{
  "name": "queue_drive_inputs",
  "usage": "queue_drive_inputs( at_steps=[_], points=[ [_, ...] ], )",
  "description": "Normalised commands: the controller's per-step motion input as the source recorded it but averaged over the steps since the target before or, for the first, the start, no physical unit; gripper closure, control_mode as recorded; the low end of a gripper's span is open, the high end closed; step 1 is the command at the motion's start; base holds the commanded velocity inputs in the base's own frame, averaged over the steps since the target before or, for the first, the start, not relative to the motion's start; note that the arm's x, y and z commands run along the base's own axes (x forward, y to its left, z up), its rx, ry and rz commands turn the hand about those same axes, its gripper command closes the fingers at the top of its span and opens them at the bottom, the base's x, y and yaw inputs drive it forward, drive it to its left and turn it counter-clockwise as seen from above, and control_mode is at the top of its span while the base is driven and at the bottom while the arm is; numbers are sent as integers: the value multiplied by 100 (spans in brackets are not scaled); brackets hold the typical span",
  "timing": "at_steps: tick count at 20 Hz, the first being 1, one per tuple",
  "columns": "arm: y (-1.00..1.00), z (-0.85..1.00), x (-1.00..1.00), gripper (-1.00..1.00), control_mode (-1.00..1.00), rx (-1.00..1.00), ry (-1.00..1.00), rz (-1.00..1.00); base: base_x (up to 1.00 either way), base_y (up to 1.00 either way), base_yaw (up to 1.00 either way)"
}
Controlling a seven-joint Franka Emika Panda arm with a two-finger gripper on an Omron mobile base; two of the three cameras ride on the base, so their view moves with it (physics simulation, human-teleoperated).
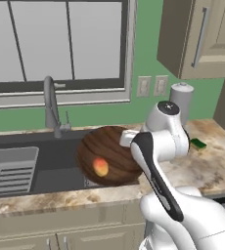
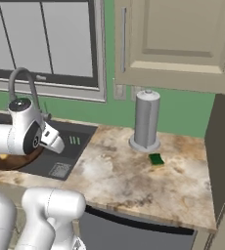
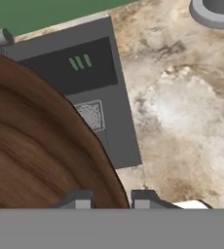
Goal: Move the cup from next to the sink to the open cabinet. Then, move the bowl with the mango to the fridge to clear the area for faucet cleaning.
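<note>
Even flat rendered light, no glare, soft low-resolution blur

- The bowl (image 1: 109,155) has its right edge covered by the arm in the left base view; in the right base view only a brown sliver (image 2: 14,161) shows under the arm.
- In the hand view the bowl (image 3: 36,146) runs off the left edge.
- The gripper's fingertips (image 3: 112,200) are cut by the bottom band, one either side of the bowl's rim; contact cannot be made out.
- The sink (image 1: 56,161) is partly hidden behind the bowl.
- The upper cabinet (image 2: 183,44) runs off the top edge.
- The fruit (image 1: 100,167) is too blurred to identify.
</note>
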Motion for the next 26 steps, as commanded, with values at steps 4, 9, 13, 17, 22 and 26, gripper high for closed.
queue_drive_inputs(
  at_steps=[4,9,13,17,22,26],
  points=[
    [0,0,0,100,100,0,0,0,-2,69,51],
    [0,0,0,100,100,0,0,0,-2,70,76],
    [0,0,0,100,100,0,0,0,-8,39,90],
    [0,0,0,100,100,0,0,0,-3,35,92],
    [0,0,0,100,100,0,0,0,4,41,85],
    [0,0,0,100,100,0,0,0,65,52,62]
  ],
)
